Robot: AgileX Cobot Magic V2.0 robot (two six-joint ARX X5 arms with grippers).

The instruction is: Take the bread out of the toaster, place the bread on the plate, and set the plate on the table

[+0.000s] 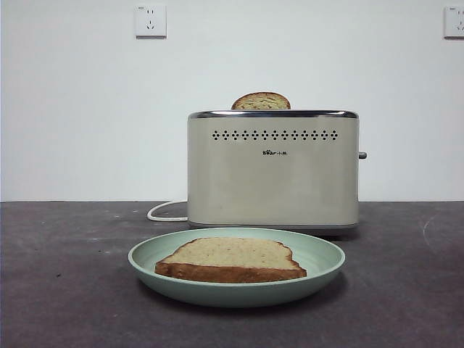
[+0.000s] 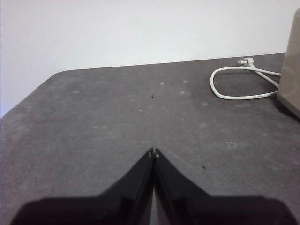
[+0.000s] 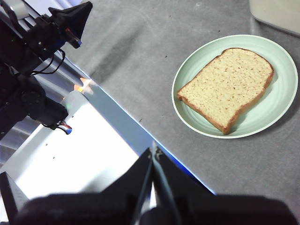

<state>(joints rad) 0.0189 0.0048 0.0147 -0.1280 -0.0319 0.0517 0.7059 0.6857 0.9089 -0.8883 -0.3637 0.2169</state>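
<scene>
One slice of bread (image 1: 230,259) lies flat on the plate (image 1: 319,255) before the toaster (image 1: 273,170) — task seemingly complete, so both grippers (image 2: 153,151) (image 3: 153,151) wait closed, empty

You had 2 slices of bread in view: 1 slice (image 1: 230,259) lying flat on the plate, and 1 second slice (image 1: 261,101) standing in the toaster with only its rounded top showing. There was 1 plate (image 1: 145,255), pale mint-green, and 1 toaster (image 1: 272,174), with 1 white cord (image 1: 165,211) trailing from it. On the wall behind you had 2 white sockets (image 1: 150,20). You had 2 grippers, the left gripper (image 2: 153,152) and the right gripper (image 3: 153,151), each with 2 black jaws pressed together. All of it sat over 1 table (image 1: 65,290).
</scene>
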